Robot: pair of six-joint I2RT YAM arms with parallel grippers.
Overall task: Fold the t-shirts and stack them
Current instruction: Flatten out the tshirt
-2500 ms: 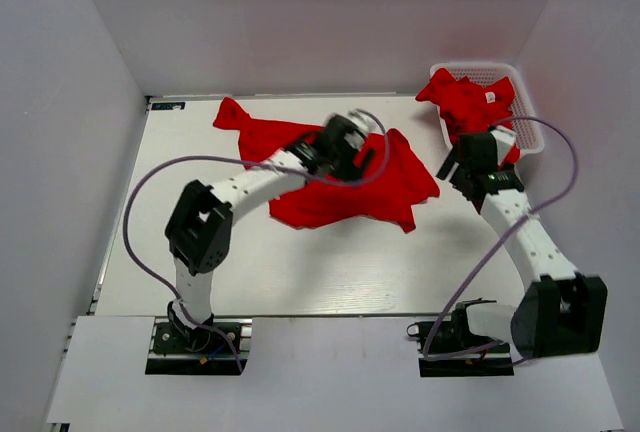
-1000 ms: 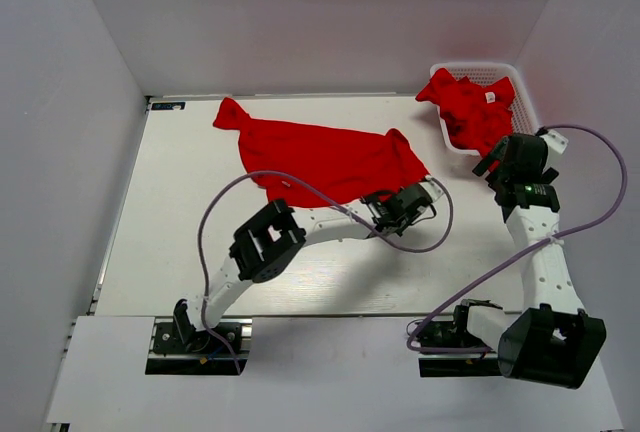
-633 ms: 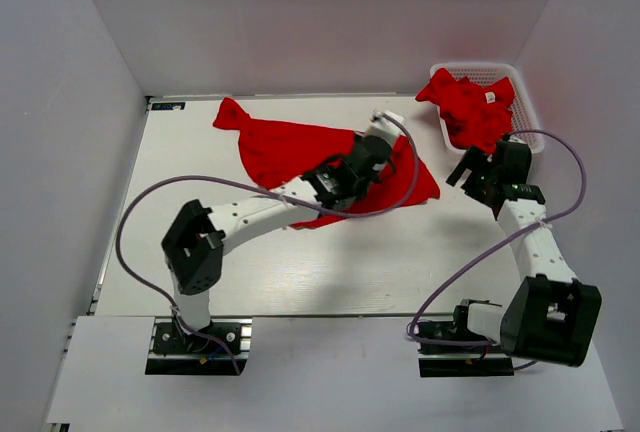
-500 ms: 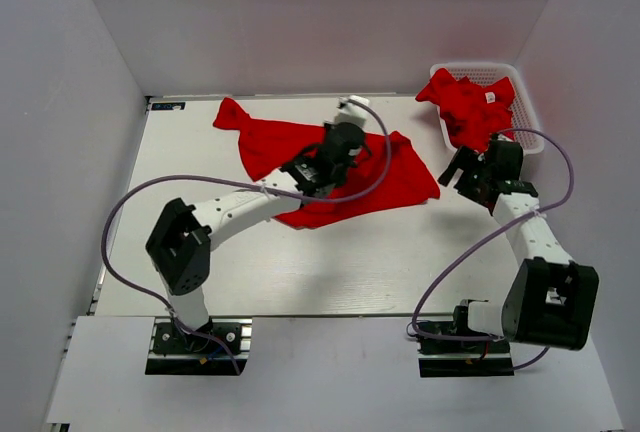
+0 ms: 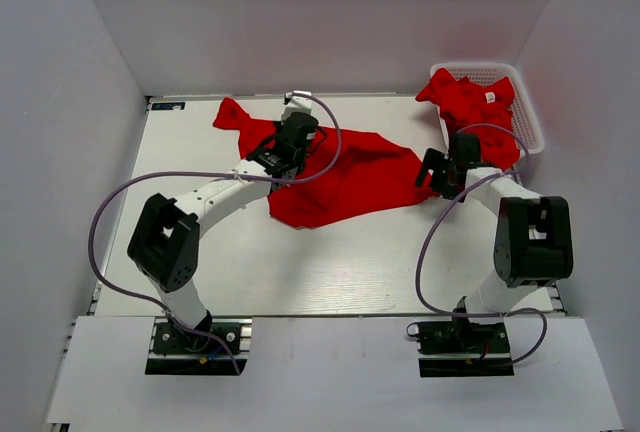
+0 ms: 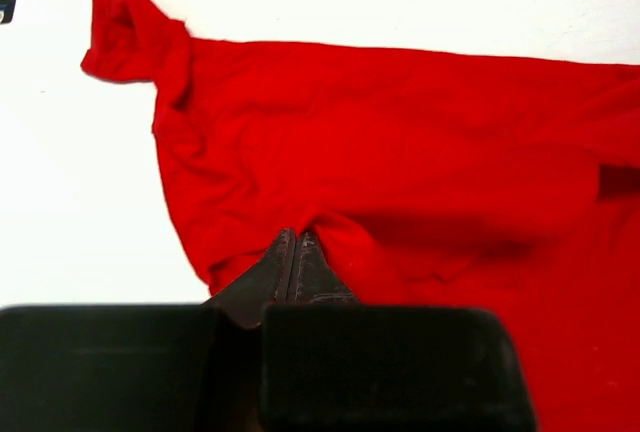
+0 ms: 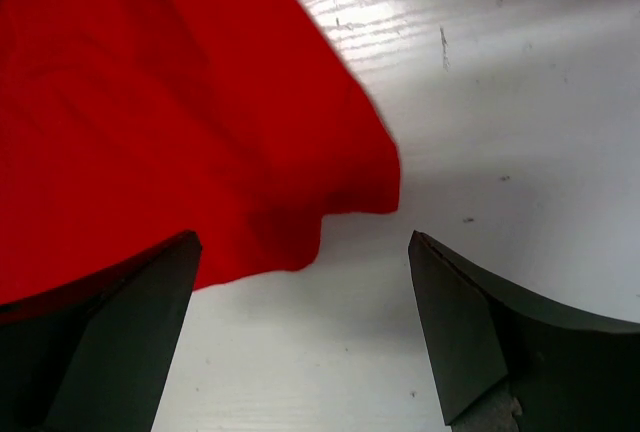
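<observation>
One red t-shirt (image 5: pixel 350 172) lies spread across the back of the table (image 5: pixel 300 262). My left gripper (image 5: pixel 284 157) sits over its left part, shut on a pinched fold of the t-shirt (image 6: pixel 400 142); in the left wrist view the gripper (image 6: pixel 295 238) has its jaws together with fabric bunched at the tips. My right gripper (image 5: pixel 432 170) stands open at the shirt's right corner. In the right wrist view that corner of the t-shirt (image 7: pixel 180 122) lies just ahead of the gripper (image 7: pixel 302 242), with nothing between its fingers. More red t-shirts (image 5: pixel 470 102) are piled in the basket.
A white lattice basket (image 5: pixel 530 124) stands at the back right corner, close behind the right arm. White walls enclose the table on three sides. Both arms' purple cables loop over the near half of the table.
The left gripper has swung from the shirt's near right edge to its back left, dragging fabric with it. The right gripper has come from beside the basket to the shirt's right corner.
</observation>
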